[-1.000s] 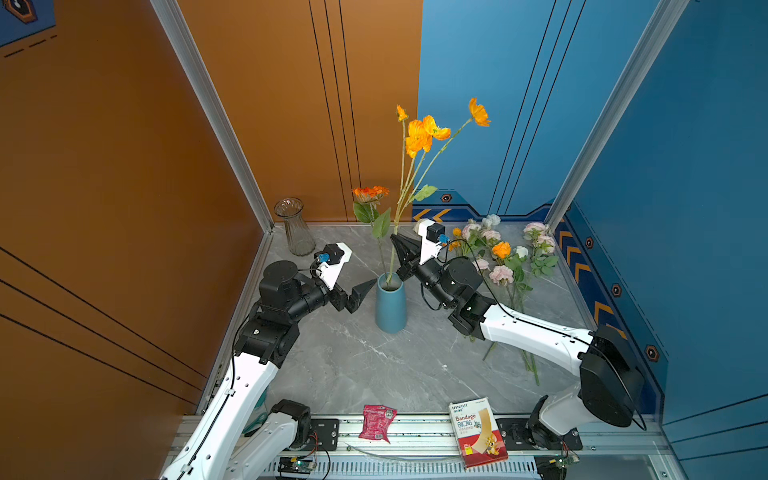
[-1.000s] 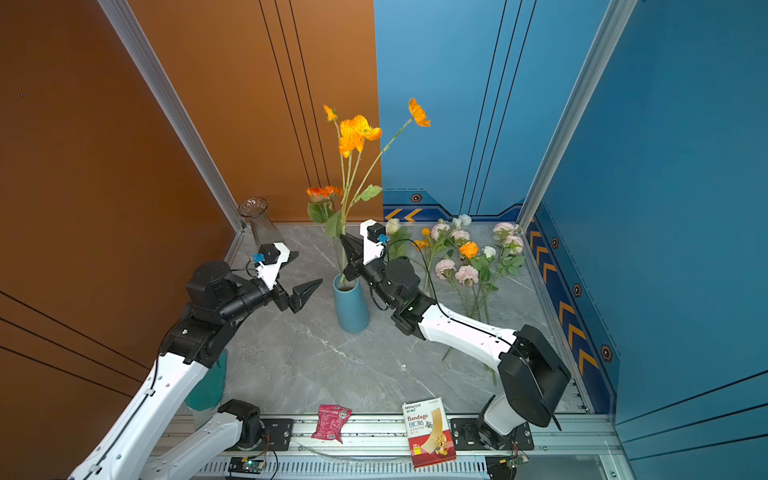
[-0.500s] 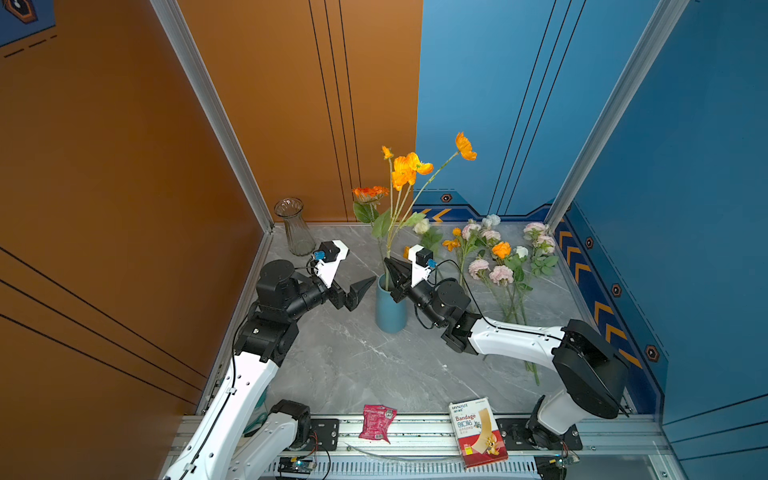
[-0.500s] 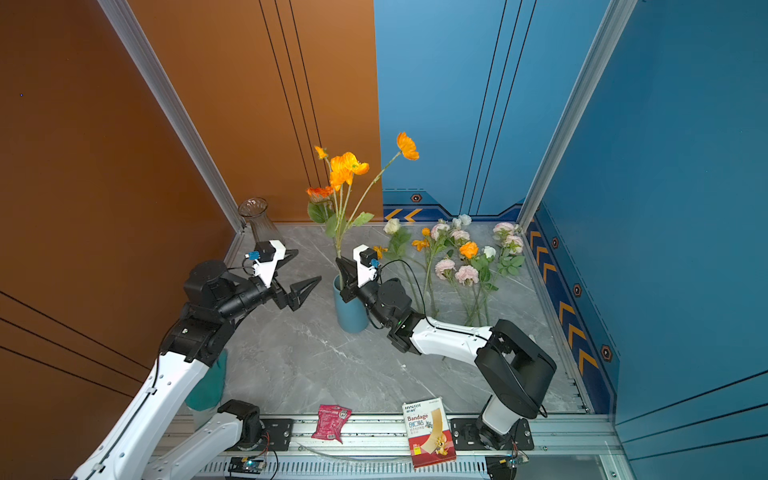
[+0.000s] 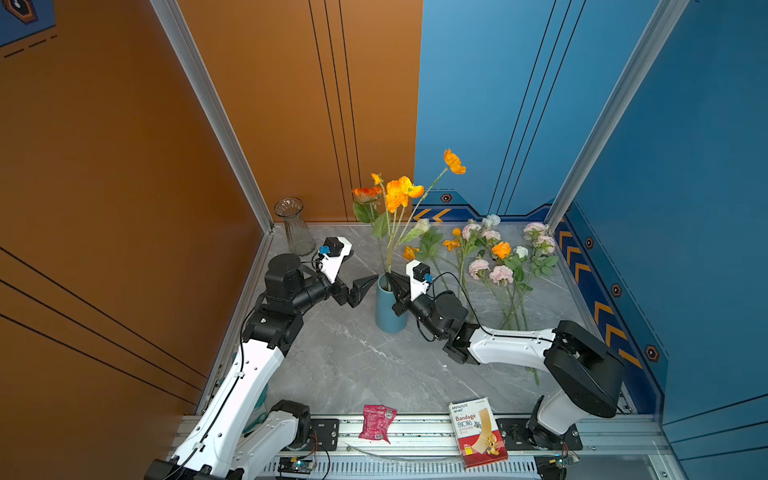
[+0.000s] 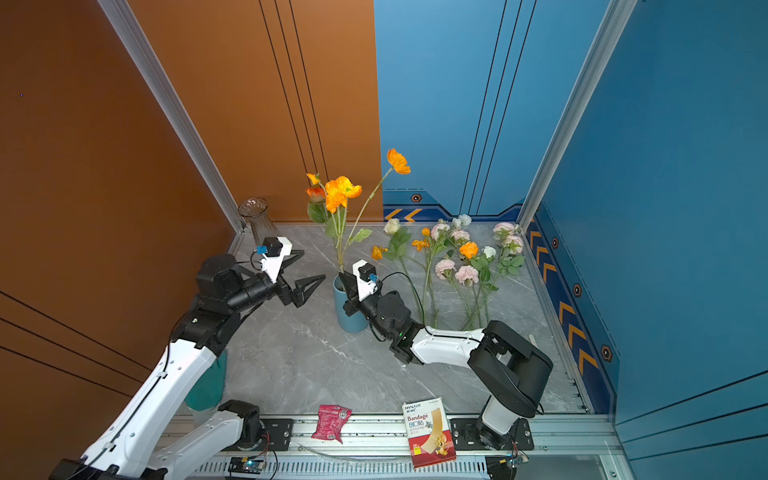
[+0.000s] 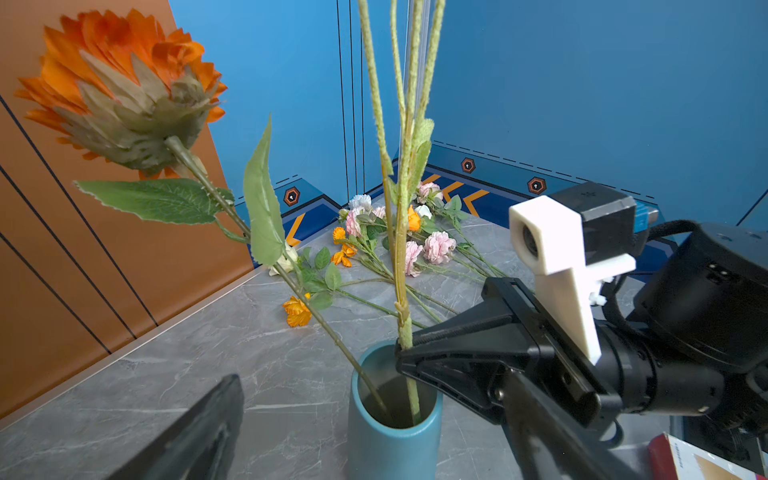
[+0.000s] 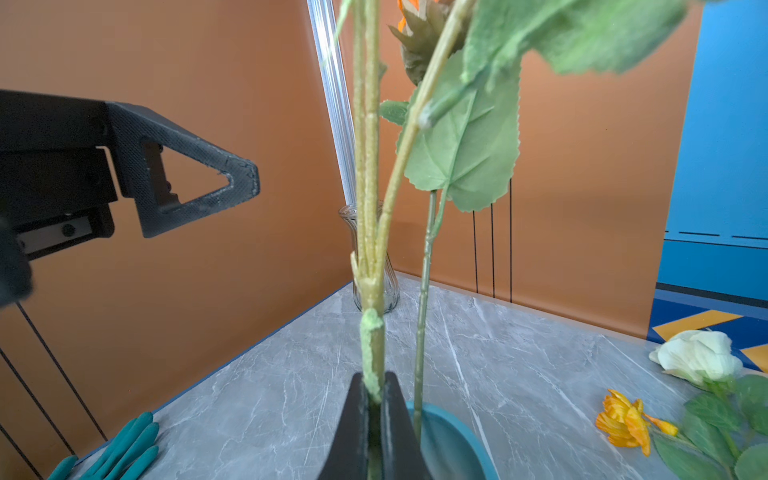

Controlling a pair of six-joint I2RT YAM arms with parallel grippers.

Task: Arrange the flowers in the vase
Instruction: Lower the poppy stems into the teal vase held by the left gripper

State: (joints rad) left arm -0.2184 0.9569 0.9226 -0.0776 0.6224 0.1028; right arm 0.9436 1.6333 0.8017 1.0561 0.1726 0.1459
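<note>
While the left tool (image 5: pixel 363 264) hangs spread nearby, the right tool (image 5: pixel 392 279) pinches a poppy stem (image 8: pixel 370 249) over the vase (image 5: pixel 390 313).

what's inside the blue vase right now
Two stems stand in the blue vase: the big orange flower's stem, leaning, and the poppy stem, gripped by the right gripper at the rim. The vase wall hides their lower ends and the bottom.

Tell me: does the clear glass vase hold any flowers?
No, the glass vase stands empty; the stems are in the blue vase.
</note>
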